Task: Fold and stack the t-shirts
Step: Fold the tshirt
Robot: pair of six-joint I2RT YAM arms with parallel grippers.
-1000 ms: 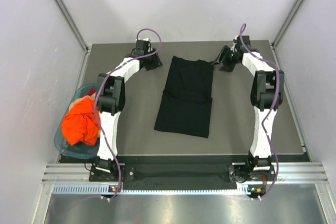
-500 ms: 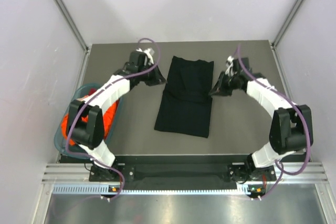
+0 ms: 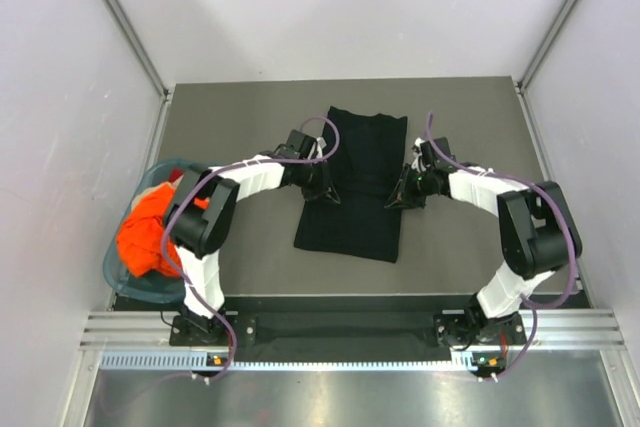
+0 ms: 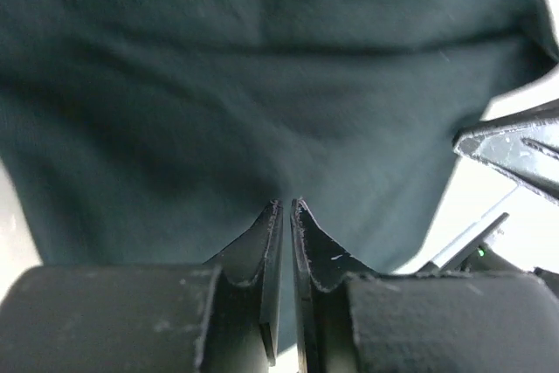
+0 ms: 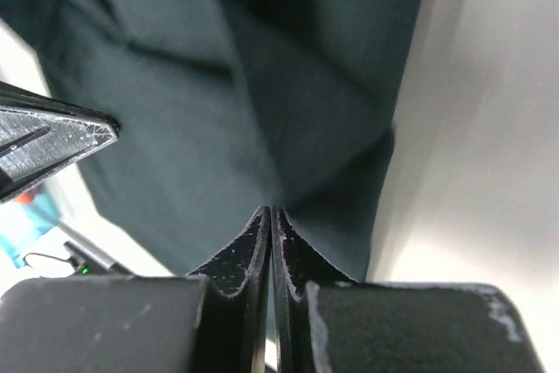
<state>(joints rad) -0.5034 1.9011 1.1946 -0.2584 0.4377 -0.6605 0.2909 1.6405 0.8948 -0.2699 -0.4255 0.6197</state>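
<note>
Progress: partway. The black t-shirt (image 3: 352, 222) lies mid-surface (image 3: 250, 269), already narrowed to a long strip with the sleeves tucked in; crosswise fold not yet done. The orange t-shirt (image 3: 145, 237) is bunched in the teal basket (image 3: 112, 273) at the left edge, unfolded, so no stack yet. Left jaws are nearly together, thin slit, at the strip's left edge. Right jaws are pressed together at its right edge. Both sit about mid-length. Probably empty, but the wrist views are too close to confirm. Black fabric looks limp, matte, lightly rumpled.
</note>
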